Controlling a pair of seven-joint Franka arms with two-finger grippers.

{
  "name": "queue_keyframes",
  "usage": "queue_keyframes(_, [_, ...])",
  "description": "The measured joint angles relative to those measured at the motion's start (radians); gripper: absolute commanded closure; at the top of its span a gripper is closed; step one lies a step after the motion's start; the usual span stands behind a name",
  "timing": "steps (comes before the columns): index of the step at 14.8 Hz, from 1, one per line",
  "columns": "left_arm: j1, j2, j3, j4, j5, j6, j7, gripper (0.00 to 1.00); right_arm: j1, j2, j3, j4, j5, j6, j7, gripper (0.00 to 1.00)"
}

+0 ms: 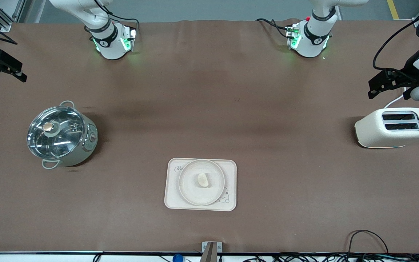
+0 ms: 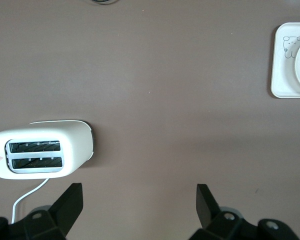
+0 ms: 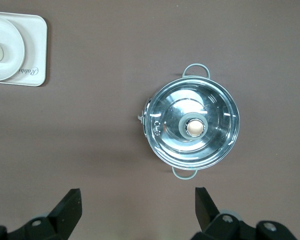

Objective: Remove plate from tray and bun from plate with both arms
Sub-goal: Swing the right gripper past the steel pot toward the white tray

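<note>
Brown matting covers the whole table (image 1: pixel 209 91), and the tray (image 1: pixel 171 198) sits at about six o'clock on it, nearest the front camera, with the plate (image 1: pixel 191 191) on it and the bun (image 1: pixel 202 179) lying in the plate's middle. The plate is round, plain and cream-white with a raised rim; its shallow edge probably gives little to pinch, so a careless lift could drag the tray or roll the bun off. Both arms wait high: the left gripper (image 2: pixel 140 200) hangs released over the toaster (image 1: pixel 393 127) at three o'clock, the right gripper (image 3: pixel 137 200) released near the lidded pot (image 1: pixel 62 136) at nine.
</note>
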Motion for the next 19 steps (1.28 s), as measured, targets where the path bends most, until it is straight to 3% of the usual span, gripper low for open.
queue_keyframes(9, [0.0, 0.001, 0.001, 0.0, 0.0, 0.0, 0.0, 0.0, 0.043, 0.067, 0.012, 0.031, 0.026, 0.067, 0.002, 0.0])
queue_keyframes(12, [0.0, 0.002, 0.001, 0.0, 0.0, 0.0, 0.0, 0.0, 0.061, 0.207, 0.017, 0.056, 0.135, 0.203, 0.011, 0.0])
queue_keyframes(16, [0.0, 0.003, 0.001, 0.0, 0.0, 0.0, 0.0, 0.0, 0.117, 0.447, 0.022, 0.171, 0.168, 0.319, 0.099, 0.04])
queue_keyframes(19, [0.0, 0.003, 0.001, 0.001, 0.0, 0.0, 0.0, 0.0, 0.178, 0.577, 0.025, 0.234, 0.251, 0.427, 0.147, 0.05])
